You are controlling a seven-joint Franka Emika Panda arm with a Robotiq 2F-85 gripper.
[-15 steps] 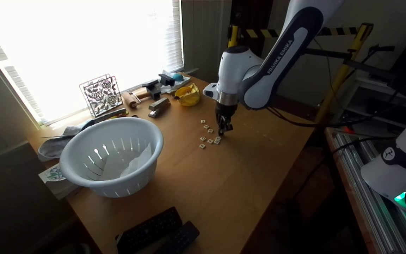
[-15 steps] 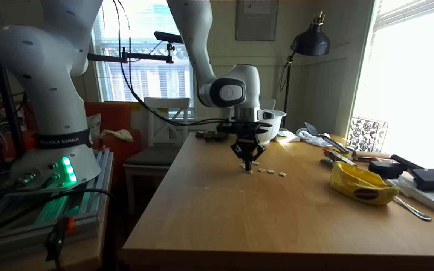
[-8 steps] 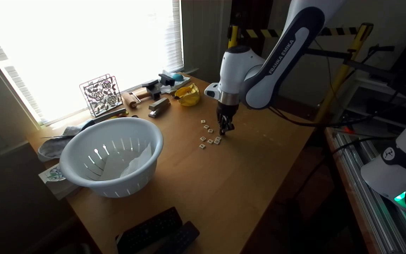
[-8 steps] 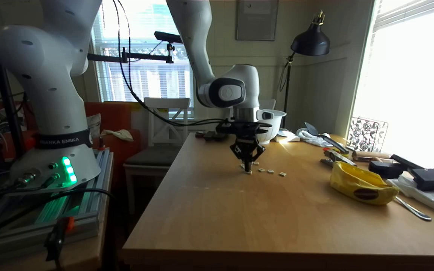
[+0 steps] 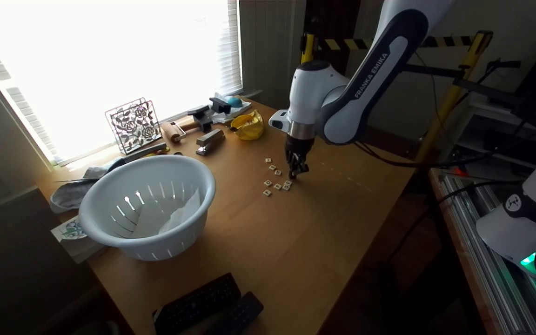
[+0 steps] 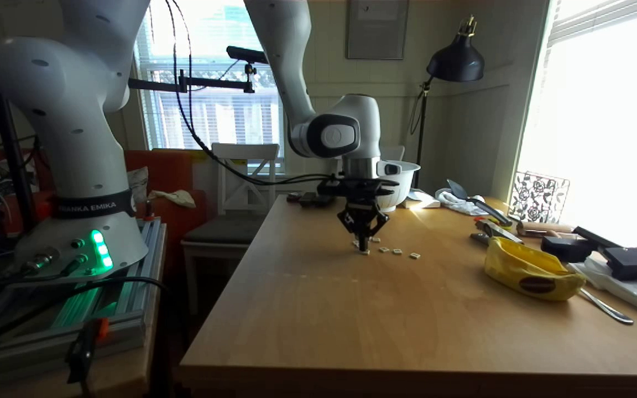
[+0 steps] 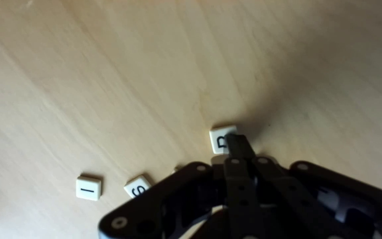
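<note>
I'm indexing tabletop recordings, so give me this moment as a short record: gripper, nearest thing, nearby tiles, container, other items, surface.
Gripper: fingers together, pointing down
Nearest thing: letter tile, partly covered by the gripper in the wrist view; whether they touch cannot be told
Nearby tiles: tile marked I, with others scattered close by
Container: slotted colander, upright
Other items: stapler, yellow pouch, rose-patterned holder
Surface: wooden table

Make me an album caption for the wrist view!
Black two-fingered gripper, shut, partly hides a square white letter tile; similar tiles lie on the pale wooden tabletop.
</note>
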